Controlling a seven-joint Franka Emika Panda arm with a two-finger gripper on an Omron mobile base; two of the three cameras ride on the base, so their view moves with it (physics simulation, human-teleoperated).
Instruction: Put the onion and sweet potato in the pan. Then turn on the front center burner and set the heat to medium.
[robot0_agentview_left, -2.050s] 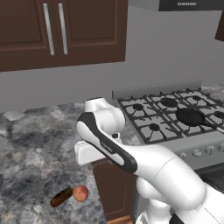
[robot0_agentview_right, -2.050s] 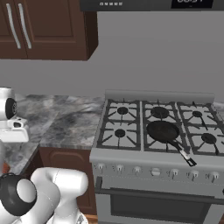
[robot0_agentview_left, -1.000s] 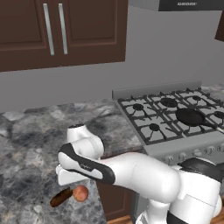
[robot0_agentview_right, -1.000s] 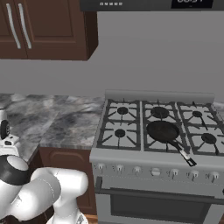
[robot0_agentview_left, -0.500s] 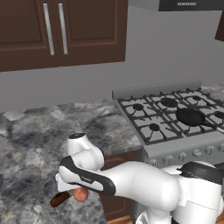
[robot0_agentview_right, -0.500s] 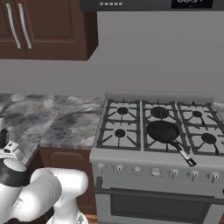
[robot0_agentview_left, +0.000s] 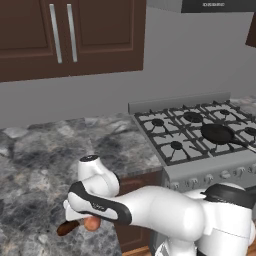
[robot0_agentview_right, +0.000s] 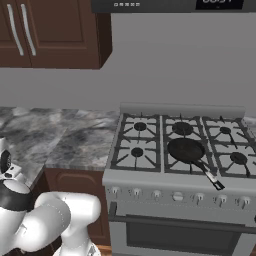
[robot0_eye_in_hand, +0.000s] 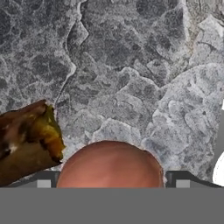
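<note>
Low over the grey marbled stone counter (robot0_agentview_left: 40, 165) hangs the two-finger claw (robot0_eye_in_hand: 113, 180); its two small dark finger tips (robot0_eye_in_hand: 44, 178) stand one on each side of the small round orange-tan onion (robot0_eye_in_hand: 110, 165), wide apart; whether they already press on it I cannot tell. Just beside the onion lies the elongated reddish-brown sweet potato (robot0_eye_in_hand: 26, 142), its end close to the ball; from the left side I see both near the front edge of the counter, under the white arm. Well apart, on the steel gas range (robot0_agentview_right: 180, 186), sits the round black shallow pan (robot0_agentview_right: 185, 149) with its long thin handle, on the front center burner (robot0_agentview_left: 218, 134); it holds nothing.
</note>
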